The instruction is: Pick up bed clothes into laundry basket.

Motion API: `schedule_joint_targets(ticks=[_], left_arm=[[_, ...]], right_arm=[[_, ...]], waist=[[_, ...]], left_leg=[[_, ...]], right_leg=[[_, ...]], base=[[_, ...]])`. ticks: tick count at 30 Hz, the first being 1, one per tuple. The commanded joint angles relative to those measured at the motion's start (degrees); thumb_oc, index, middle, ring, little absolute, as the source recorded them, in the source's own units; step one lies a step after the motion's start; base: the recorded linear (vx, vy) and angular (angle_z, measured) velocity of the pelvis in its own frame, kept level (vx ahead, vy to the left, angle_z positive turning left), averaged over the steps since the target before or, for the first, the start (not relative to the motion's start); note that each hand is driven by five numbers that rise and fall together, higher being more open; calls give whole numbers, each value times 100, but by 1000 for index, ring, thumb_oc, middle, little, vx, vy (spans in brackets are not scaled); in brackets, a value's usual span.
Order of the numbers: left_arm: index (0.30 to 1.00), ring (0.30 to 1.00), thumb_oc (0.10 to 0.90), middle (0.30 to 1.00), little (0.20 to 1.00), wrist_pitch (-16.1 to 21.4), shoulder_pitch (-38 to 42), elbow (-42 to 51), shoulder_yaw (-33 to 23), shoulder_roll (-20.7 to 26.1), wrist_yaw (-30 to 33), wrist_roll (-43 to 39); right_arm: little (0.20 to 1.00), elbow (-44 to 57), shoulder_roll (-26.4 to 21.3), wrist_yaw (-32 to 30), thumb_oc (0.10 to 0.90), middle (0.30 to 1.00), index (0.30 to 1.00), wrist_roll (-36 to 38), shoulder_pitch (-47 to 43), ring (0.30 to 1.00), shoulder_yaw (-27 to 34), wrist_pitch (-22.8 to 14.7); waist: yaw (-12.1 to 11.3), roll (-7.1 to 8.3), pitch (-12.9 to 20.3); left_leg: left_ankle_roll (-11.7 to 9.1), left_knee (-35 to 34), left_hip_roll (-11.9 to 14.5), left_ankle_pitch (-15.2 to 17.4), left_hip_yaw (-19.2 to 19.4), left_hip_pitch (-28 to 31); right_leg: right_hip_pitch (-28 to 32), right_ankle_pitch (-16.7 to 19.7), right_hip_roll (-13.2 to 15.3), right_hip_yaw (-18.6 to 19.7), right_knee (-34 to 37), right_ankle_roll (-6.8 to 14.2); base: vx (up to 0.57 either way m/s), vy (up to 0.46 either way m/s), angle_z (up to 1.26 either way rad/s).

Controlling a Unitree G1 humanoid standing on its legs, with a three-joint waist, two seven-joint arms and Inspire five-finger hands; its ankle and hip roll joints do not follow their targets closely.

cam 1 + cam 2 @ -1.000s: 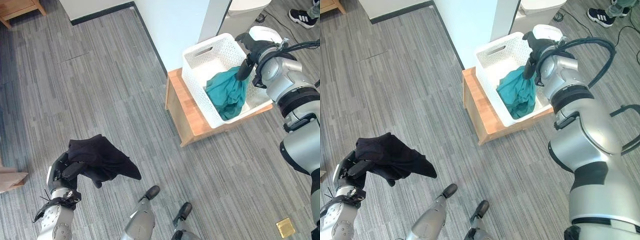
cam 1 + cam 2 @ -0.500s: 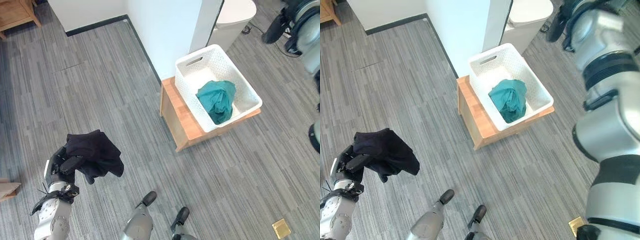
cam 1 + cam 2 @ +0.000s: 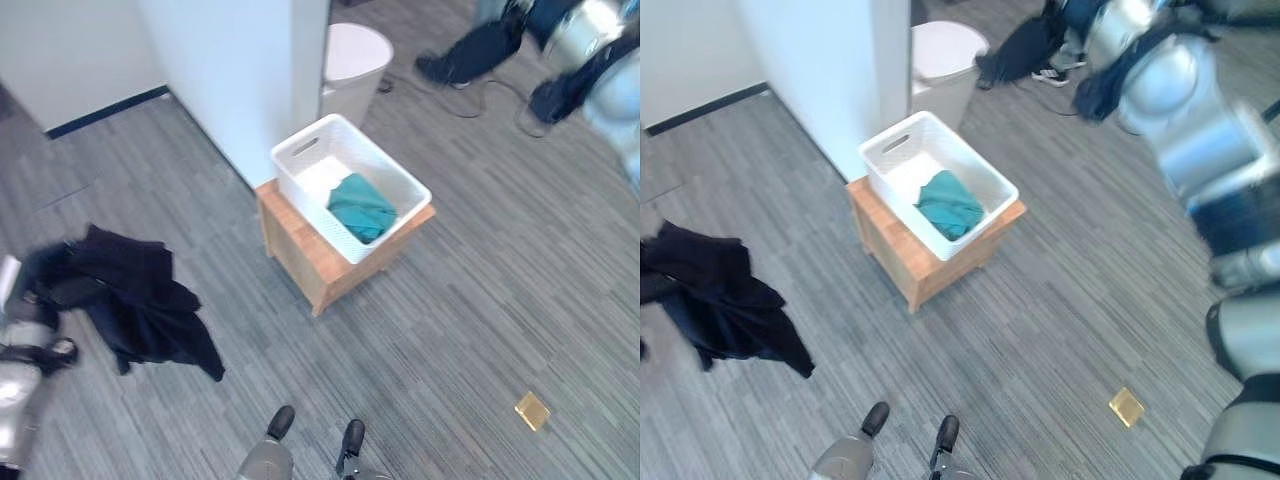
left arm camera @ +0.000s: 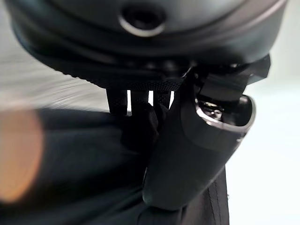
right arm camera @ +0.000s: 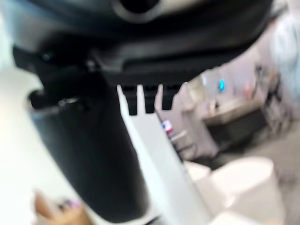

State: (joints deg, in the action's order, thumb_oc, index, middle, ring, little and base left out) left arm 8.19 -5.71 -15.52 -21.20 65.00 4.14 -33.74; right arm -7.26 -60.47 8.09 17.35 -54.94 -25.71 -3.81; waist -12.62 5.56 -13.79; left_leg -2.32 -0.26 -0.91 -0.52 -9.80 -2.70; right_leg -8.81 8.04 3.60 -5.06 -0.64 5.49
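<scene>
1. Gripping black garment [image 3: 140, 300] in left hand [image 4: 187, 154], fingers curled round the cloth, low at far left above the floor.
2. Right hand [image 5: 89, 154] raised high; fingers spread open.
3. Teal cloth [image 3: 360, 207] inside white laundry basket [image 3: 395, 175] on wooden stand [image 3: 310, 260].

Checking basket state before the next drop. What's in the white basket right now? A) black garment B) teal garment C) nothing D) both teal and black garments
B: a teal garment lies inside the white laundry basket on the wooden stand, while the black garment hangs from the left hand, whose fingers are curled on it, well off to the robot's left of the basket.
</scene>
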Motion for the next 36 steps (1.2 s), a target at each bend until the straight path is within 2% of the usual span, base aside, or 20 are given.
schedule_joint_targets(ticks=[1,3,4,6,7,8,9,10,12,13,14,17,19,21,24,25,27,29,31,36], left_arm=[[300,300,400,300,300,618,793,-577,-1008,1256,24,-49],[300,300,400,300,300,534,894,-938,-980,1799,-73,102],[300,300,400,300,300,495,1047,-1002,-823,2071,-132,136],[300,300,400,300,300,428,1407,-1278,-579,2511,-194,391],[300,300,400,300,300,391,1713,-1380,-292,2633,-235,409],[300,300,400,300,300,380,2187,-1597,163,2771,-251,461],[300,300,400,300,300,349,2590,-1775,580,2838,-303,483],[300,300,400,300,300,326,3041,-1912,1004,2865,-332,483],[300,300,400,300,300,262,4221,-2144,2155,2792,-365,620],[300,300,400,300,300,276,5276,-2345,3199,2726,-319,736],[300,300,400,300,300,237,6059,-2502,3926,2693,-286,909],[300,300,400,300,300,242,8207,-2984,6085,2365,-344,1233],[300,300,400,300,300,242,9183,-3301,7057,2128,-323,1230],[300,300,400,300,300,161,9963,-3612,7801,1822,-378,1432],[300,300,400,300,300,163,10541,-3934,8317,1596,-396,1455],[300,300,400,300,300,160,10749,-4138,8367,1408,-345,1363],[300,300,400,300,300,148,10914,-4266,8479,1336,-336,1332],[300,300,400,300,300,152,11134,-4519,8499,1095,-250,1230],[300,300,400,300,300,142,11304,-4653,8597,970,-230,1251],[300,300,400,300,300,144,11342,-4663,8635,964,-235,1246]], right_arm=[[900,-354,-587,-37,800,900,900,763,1291,900,883,-43],[900,-521,-280,81,800,900,900,811,1989,900,1227,40],[900,-596,-214,49,800,900,900,907,2522,900,1500,30],[900,-659,-148,230,800,900,900,1071,3135,900,1847,138],[900,-719,-29,246,800,900,900,1188,3368,900,1887,162],[900,-895,265,208,800,900,900,1333,3568,900,1903,156],[900,-928,350,310,800,900,900,1290,3759,900,1931,203],[900,-986,493,300,800,900,900,1231,4023,900,1951,254],[900,-1272,941,294,800,900,900,1219,4548,900,1964,337],[900,-1468,1155,273,800,900,900,1180,4835,900,2015,322],[900,-1662,1268,251,800,900,900,1027,4998,900,1982,334],[900,-2341,1776,215,800,900,900,579,5583,900,2097,392],[900,-3004,2136,60,800,900,900,288,5654,900,2134,400],[900,-3628,2374,-9,800,900,900,-91,5684,900,2013,439],[900,-4319,2560,-16,800,900,900,-331,5597,900,1823,472],[900,-4846,2717,-17,800,900,900,-588,5644,900,1677,548],[900,-5043,2811,-2,800,900,900,-646,5657,900,1604,575],[900,-5768,3062,64,800,900,900,-858,5755,900,1411,658],[900,-6085,3148,127,800,900,900,-997,5821,900,1287,695],[900,-6096,3162,127,800,900,900,-997,5811,900,1284,687]], waist=[[599,-534,476],[519,-415,542],[647,-370,506],[720,-305,401],[785,-307,326],[830,-329,243],[907,-319,238],[1038,-334,268],[1233,-424,346],[1148,-480,420],[1133,-578,452],[1144,-684,656],[1193,-622,756],[1271,-587,787],[1310,-528,817],[1377,-507,817],[1392,-480,824],[1469,-482,829],[1496,-495,837],[1494,-482,837]], left_leg=[[101,-402,97,20,445,269],[68,-172,111,96,527,276],[26,85,145,178,530,247],[-169,890,168,-2,583,-123],[-212,1215,119,-81,427,-321],[-245,1532,53,-113,105,-458],[-245,1532,27,-151,-4,-572],[-258,1362,145,-123,65,-634],[-306,955,485,-226,483,-757],[-339,681,515,-360,547,-782],[-360,491,483,-473,538,-820],[-321,-138,504,-448,643,-338],[-268,-337,450,-442,677,-144],[-230,-379,415,-383,818,-65],[-182,-382,409,-311,920,-40],[-134,-365,376,-262,997,-46],[-109,-366,368,-233,1054,-41],[-75,-402,313,-192,1136,-38],[-48,-417,280,-164,1175,-45],[-47,-417,280,-162,1179,-48]], right_leg=[[46,-767,53,-297,-791,579],[295,-797,70,-393,-440,449],[408,-847,-58,-156,-335,377],[532,-821,-56,-196,-217,231],[584,-827,-75,-186,-182,154],[686,-832,-84,-131,-117,123],[704,-779,-21,-73,-39,137],[748,-768,45,-64,54,172],[871,-716,185,-176,222,243],[917,-695,188,-210,290,269],[958,-702,163,-199,312,273],[1015,-742,141,-129,315,332],[998,-673,186,-15,377,400],[979,-592,207,121,467,462],[920,-540,249,213,504,522],[870,-469,296,288,523,565],[834,-432,308,352,521,579],[764,-361,353,433,546,627],[715,-323,382,470,557,653],[710,-323,382,474,557,654]], base=[[-7,-55,-100],[60,-148,-77],[74,-228,-80],[-8,-151,-42],[-55,-65,1],[-53,-16,6],[-16,37,1],[25,83,0],[91,110,0],[124,119,24],[113,136,18],[113,166,-14],[67,202,-16],[41,187,-28],[36,156,-39],[34,118,-29],[47,142,-23],[58,169,-31],[36,85,-19],[12,28,-6]])
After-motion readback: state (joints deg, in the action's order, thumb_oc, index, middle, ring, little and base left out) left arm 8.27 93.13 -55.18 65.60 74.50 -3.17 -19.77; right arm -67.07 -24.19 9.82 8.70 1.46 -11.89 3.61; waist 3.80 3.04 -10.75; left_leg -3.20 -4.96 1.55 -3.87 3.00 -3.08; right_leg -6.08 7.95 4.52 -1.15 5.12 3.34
